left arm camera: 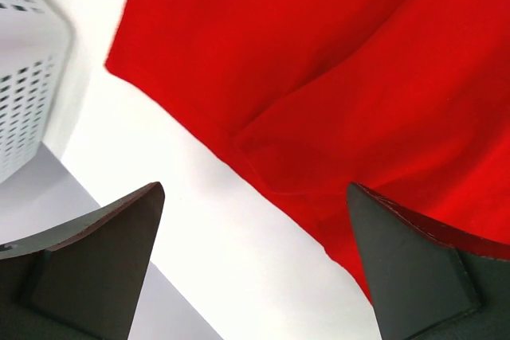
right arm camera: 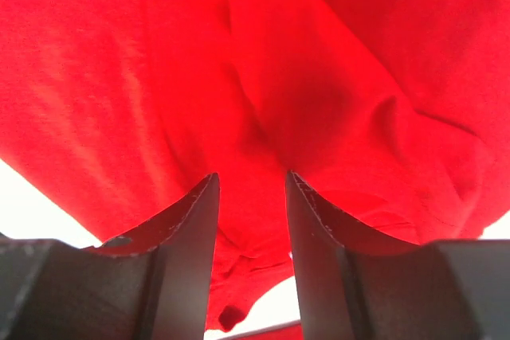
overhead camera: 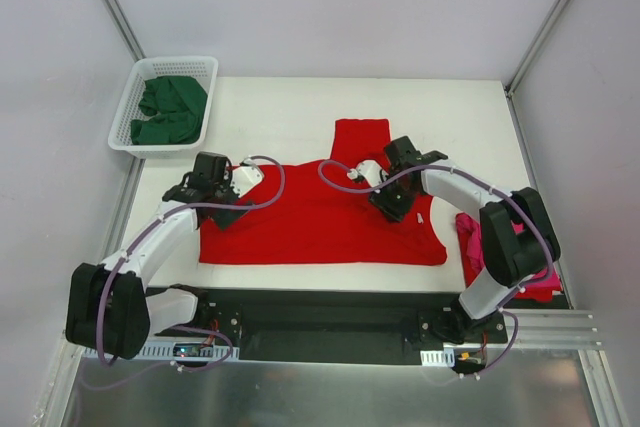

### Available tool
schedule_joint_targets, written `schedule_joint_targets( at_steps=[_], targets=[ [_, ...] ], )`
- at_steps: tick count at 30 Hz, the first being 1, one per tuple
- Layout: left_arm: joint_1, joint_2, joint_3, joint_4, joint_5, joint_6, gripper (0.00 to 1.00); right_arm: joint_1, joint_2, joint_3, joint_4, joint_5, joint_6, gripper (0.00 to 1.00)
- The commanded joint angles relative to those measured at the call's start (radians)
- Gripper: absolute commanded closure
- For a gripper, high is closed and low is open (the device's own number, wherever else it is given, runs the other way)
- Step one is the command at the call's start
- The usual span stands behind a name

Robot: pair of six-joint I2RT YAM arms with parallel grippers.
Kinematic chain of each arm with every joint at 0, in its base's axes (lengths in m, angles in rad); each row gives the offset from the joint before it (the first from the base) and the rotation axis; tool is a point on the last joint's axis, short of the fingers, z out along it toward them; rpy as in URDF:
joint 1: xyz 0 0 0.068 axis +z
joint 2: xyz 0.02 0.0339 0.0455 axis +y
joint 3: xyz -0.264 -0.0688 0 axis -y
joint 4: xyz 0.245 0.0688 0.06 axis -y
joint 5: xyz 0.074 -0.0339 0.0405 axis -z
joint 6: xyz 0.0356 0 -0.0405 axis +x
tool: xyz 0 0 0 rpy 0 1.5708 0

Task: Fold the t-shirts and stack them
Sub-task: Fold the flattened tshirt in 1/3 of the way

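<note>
The red shirt (overhead camera: 320, 227) lay flat on the white table (overhead camera: 280, 107). Left pincer (left arm camera: 255, 197) stood wide apart. Right pincer (right arm camera: 251, 181) stood partly open over the shirt.

Red t-shirt (overhead camera: 310, 227) spread flat, pink one (overhead camera: 468, 239) crumpled beside.

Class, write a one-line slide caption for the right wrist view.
Right pincer, narrowly parted, astride a wrinkle in the red t-shirt.

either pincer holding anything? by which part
Left pincer: nothing. Right pincer straddles a raised fold of the red t-shirt, right of middle; grip cannot be told.
</note>
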Motion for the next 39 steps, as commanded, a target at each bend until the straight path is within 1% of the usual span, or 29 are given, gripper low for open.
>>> schedule_joint_targets(
  at_steps=[1,3,4,9,11,17,19,21,22,24,25,27,30,31,32,33,39],
  targets=[
    [-0.001,-0.07,0.035,-0.007,0.01,-0.022,0.01,0.005,0.002,0.044,-0.041,-0.084,-0.011,0.56],
    [-0.001,-0.091,0.035,-0.007,0.013,-0.021,0.01,0.005,0.006,0.046,-0.038,-0.084,-0.019,0.54],
    [0.001,-0.097,0.035,-0.007,0.013,-0.019,0.01,0.008,0.008,0.043,-0.033,-0.067,-0.021,0.51],
    [-0.001,-0.133,0.026,-0.007,0.014,-0.012,0.01,0.018,0.0,0.03,-0.001,-0.009,-0.036,0.46],
    [-0.001,-0.143,0.02,-0.007,0.016,-0.012,0.01,0.021,-0.003,0.026,0.014,0.002,-0.038,0.41],
    [-0.001,-0.15,0.01,-0.008,0.027,-0.013,0.01,0.044,0.005,0.012,0.049,0.045,-0.062,0.41],
    [-0.001,-0.151,0.01,-0.008,0.028,-0.015,0.01,0.051,0.011,0.013,0.053,0.057,-0.068,0.42],
    [-0.001,-0.153,0.009,-0.008,0.031,-0.015,0.01,0.057,0.025,0.013,0.054,0.059,-0.073,0.46],
    [-0.001,-0.154,0.007,-0.008,0.033,-0.015,0.01,0.057,0.029,0.013,0.054,0.062,-0.074,0.5],
    [-0.001,-0.157,0.007,-0.008,0.034,-0.013,0.01,0.061,0.043,0.015,0.05,0.06,-0.08,0.54],
    [-0.001,-0.157,0.007,-0.008,0.034,-0.013,0.01,0.061,0.048,0.015,0.05,0.059,-0.084,0.59],
    [0.001,-0.162,0.004,-0.007,0.033,-0.013,0.01,0.064,0.054,0.015,0.046,0.062,-0.093,0.63],
    [-0.001,-0.163,0.001,-0.008,0.033,-0.015,0.01,0.069,0.058,0.018,0.046,0.068,-0.102,0.81],
    [-0.001,-0.163,0.001,-0.008,0.033,-0.015,0.01,0.071,0.058,0.02,0.046,0.074,-0.102,0.92],
    [-0.001,-0.165,0.0,-0.008,0.031,-0.016,0.01,0.069,0.055,0.023,0.048,0.076,-0.102,0.97],
    [-0.001,-0.165,-0.002,-0.008,0.033,-0.015,0.01,0.069,0.052,0.026,0.048,0.077,-0.102,0.99],
    [-0.001,-0.157,0.0,-0.008,0.036,-0.019,0.01,0.075,0.011,0.059,0.039,0.103,-0.099,0.99]
  ],
)
